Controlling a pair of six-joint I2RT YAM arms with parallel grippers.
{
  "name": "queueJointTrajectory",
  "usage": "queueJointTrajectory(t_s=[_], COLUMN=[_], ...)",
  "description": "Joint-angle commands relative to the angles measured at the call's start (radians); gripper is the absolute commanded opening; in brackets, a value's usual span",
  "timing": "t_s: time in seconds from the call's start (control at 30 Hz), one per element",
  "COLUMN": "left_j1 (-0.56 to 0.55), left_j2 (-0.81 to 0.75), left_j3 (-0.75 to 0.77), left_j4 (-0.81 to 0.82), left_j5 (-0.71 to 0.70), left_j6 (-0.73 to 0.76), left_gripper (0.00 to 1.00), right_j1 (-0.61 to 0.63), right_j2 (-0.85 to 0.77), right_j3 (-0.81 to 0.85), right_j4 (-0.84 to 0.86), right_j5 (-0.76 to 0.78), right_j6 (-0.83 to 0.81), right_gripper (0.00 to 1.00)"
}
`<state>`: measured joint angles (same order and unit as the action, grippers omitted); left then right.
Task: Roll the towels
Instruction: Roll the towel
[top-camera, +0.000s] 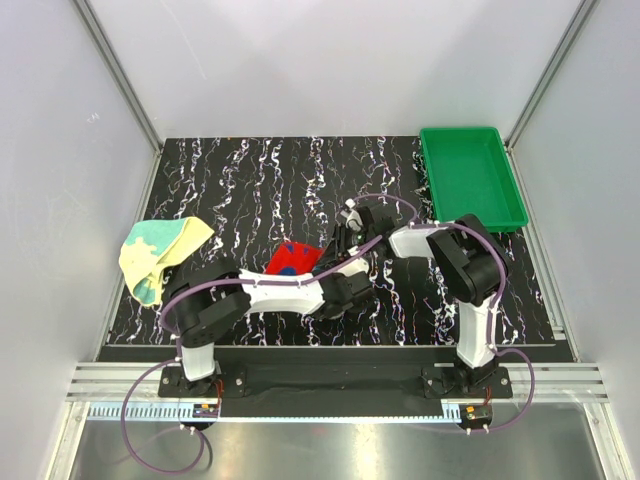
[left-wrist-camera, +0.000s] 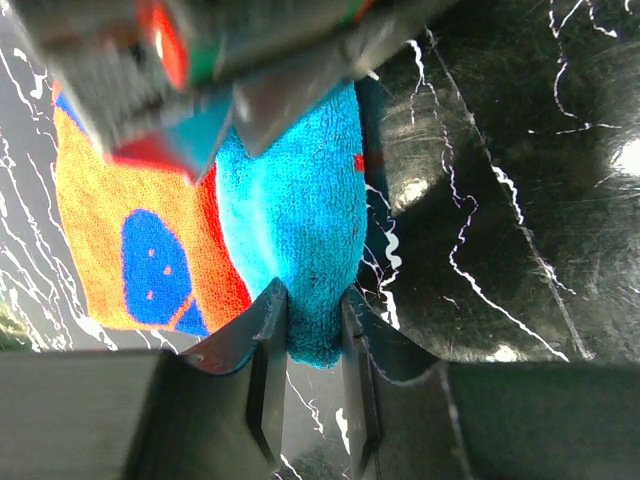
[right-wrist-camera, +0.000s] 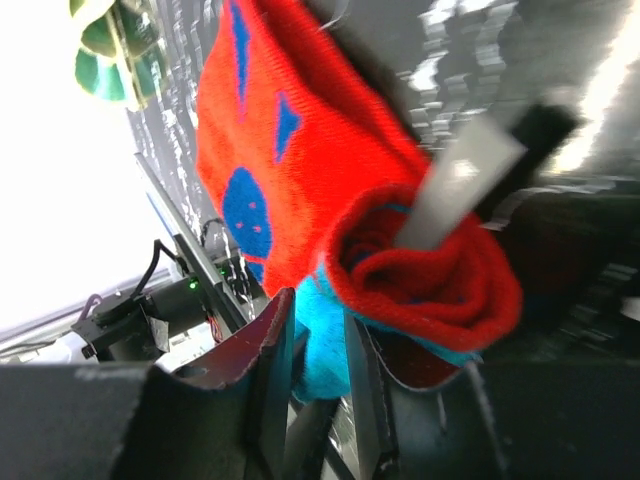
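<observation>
Since both hands meet on one cloth at mid-surface, the coming move turns on how the roll lies between them. The left hand (left-wrist-camera: 311, 302) is nearly shut, its fingers pinching the blue end of the red towel (left-wrist-camera: 290, 210); the rolled part runs straight away from it. The right hand (right-wrist-camera: 318, 310) is likewise nearly shut on a blue fold, and its camera looks onto the spiral end of the roll. By my judgement the hands hold opposite ends, so the long axis runs from one to the other — roughly near to far in the top view — with the unrolled flat part trailing to the left across the surface (top-camera: 250, 180). Neither hand is nearer; both are in contact. The yellow towel (top-camera: 160, 252) lies crumpled and unrolled at the left edge — well apart, on the left arm's side.
</observation>
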<state>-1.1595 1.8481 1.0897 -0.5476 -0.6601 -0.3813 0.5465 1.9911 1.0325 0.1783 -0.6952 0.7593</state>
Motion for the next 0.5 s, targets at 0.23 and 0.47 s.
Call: queueJointTrajectory(t_s=[0.23,0.47], left_j1=[-0.006,0.030], left_j2=[-0.073,-0.158], left_j3=[-0.085,-0.129], left_j4=[0.023,0.121], left_j5=[0.200,0.344], left_j6=[-0.070,-0.100], left_gripper=[0.11,0.09], right_j1=[-0.203,-0.207], right_j2=[-0.038,-0.191], right_j3=[0.153,0.207], right_j4=[-0.344,-0.511], right_j5=[0.123,0.235], right_j6=[-0.172,-0.236], right_gripper=[0.38,0.49])
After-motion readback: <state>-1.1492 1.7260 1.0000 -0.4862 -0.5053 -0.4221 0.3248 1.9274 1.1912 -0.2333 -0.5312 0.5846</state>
